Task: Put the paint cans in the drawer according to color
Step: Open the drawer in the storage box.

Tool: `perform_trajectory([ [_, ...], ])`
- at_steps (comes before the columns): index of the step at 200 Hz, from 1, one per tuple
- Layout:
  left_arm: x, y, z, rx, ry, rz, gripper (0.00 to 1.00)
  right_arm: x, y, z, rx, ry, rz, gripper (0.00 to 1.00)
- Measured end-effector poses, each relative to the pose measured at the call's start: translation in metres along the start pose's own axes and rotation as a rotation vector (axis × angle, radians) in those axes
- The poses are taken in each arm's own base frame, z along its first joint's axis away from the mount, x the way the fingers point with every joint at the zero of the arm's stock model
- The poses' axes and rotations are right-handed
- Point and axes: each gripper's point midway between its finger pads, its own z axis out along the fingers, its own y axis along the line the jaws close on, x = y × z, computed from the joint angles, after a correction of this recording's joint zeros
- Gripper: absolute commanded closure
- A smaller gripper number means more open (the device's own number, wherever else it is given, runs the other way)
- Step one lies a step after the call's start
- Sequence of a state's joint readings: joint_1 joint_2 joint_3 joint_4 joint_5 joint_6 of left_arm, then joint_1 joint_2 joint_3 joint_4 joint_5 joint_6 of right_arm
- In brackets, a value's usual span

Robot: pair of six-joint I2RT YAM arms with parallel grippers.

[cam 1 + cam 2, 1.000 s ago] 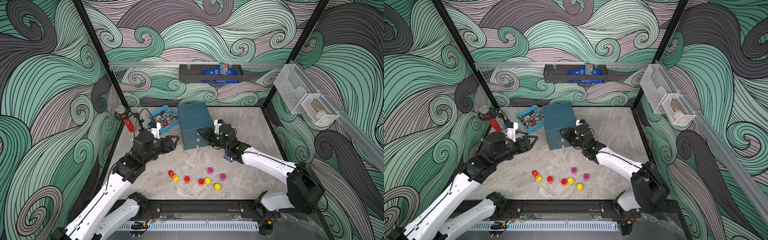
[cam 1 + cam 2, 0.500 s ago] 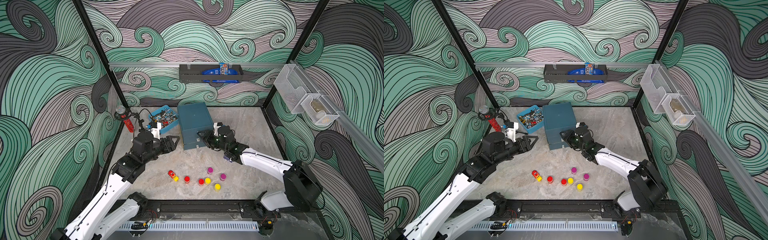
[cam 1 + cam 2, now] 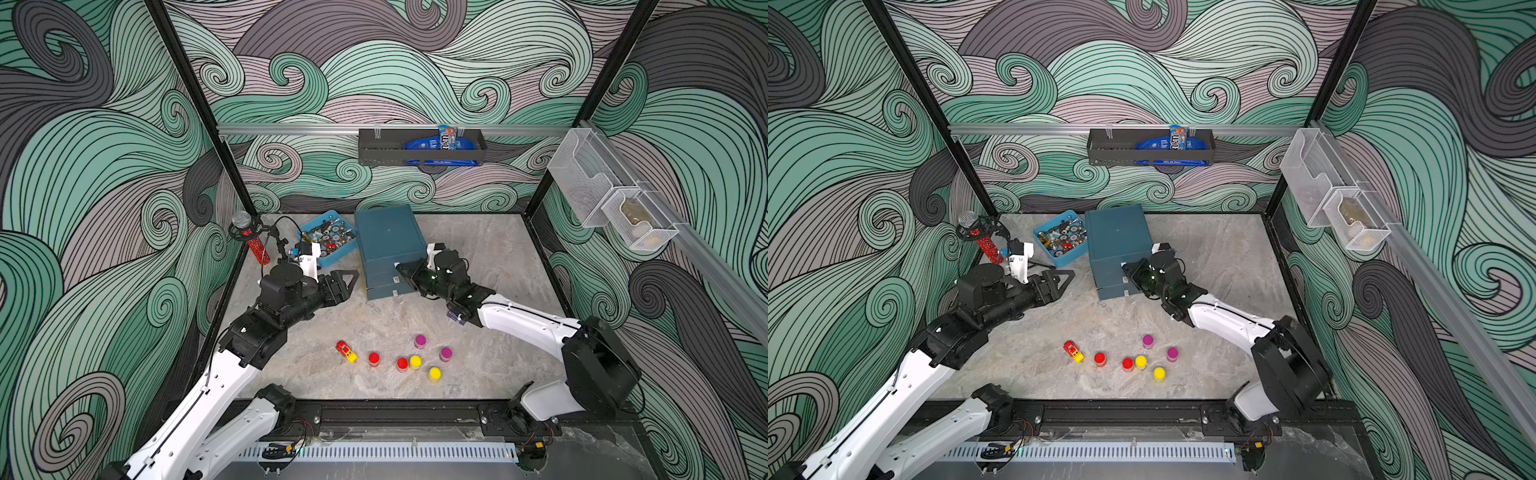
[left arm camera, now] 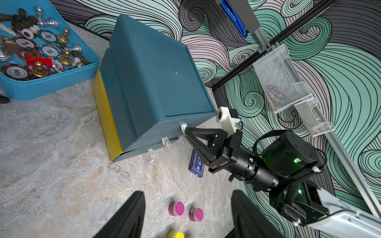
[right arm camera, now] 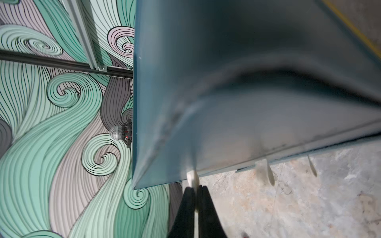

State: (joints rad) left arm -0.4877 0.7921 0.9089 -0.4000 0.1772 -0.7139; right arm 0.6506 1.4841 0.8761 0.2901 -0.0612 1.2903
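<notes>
The dark teal drawer (image 3: pixel 388 241) cabinet stands at the back of the table, all three drawers closed. My right gripper (image 3: pixel 400 268) is at its front, shut on the top drawer's white tab pull (image 5: pixel 192 177); the left wrist view shows the same grip on the tab pull (image 4: pixel 183 126). The paint cans stand loose near the front: two red (image 3: pixel 373 358) (image 3: pixel 402 363), two yellow (image 3: pixel 415 361) (image 3: pixel 434 374), two magenta (image 3: pixel 420 340) (image 3: pixel 446 353). My left gripper (image 3: pixel 348 284) hovers open and empty left of the cabinet, above the floor.
A light-blue tray (image 3: pixel 328 259) of poker chips and metal pieces sits left of the cabinet. A red-and-yellow toy car (image 3: pixel 346 351) lies left of the cans. A red microphone (image 3: pixel 253 245) stands at the back left. A small blue card box (image 4: pixel 195 164) lies under my right gripper.
My right gripper moved in to the cabinet front and closed on the top tab pull. The left arm shifted only slightly.
</notes>
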Motion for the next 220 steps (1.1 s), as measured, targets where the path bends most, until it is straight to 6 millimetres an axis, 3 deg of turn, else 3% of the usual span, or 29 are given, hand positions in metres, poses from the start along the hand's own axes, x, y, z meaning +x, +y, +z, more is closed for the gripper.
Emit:
perform_trajectory([
  [29, 0.0, 0.0, -0.002, 0.001, -0.002, 0.004, 0.31, 0.002, -0.004, -0.007, -0.004, -0.001, 0.014, 1.0],
  [94, 0.0, -0.001, -0.004, 0.005, -0.006, 0.008, 0.31, 0.035, -0.021, -0.056, -0.007, 0.068, 0.05, 1.0],
  [161, 0.003, 0.0, -0.002, 0.006, 0.005, 0.007, 0.31, 0.048, -0.031, -0.071, 0.016, 0.101, 0.082, 1.0],
  [178, 0.003, 0.0, 0.0, 0.006, 0.008, 0.006, 0.29, 0.049, -0.033, -0.071, 0.025, 0.103, 0.085, 0.5],
  [187, 0.003, 0.001, 0.0, 0.005, 0.009, 0.006, 0.27, 0.051, -0.039, -0.072, 0.051, 0.109, 0.082, 0.35],
  [199, 0.003, 0.001, 0.001, 0.004, 0.011, 0.006, 0.25, 0.053, -0.051, -0.074, 0.1, 0.114, 0.061, 0.31],
  [220, 0.003, 0.001, 0.001, 0.002, 0.01, 0.007, 0.24, 0.053, -0.067, -0.086, 0.174, 0.111, -0.027, 0.37],
])
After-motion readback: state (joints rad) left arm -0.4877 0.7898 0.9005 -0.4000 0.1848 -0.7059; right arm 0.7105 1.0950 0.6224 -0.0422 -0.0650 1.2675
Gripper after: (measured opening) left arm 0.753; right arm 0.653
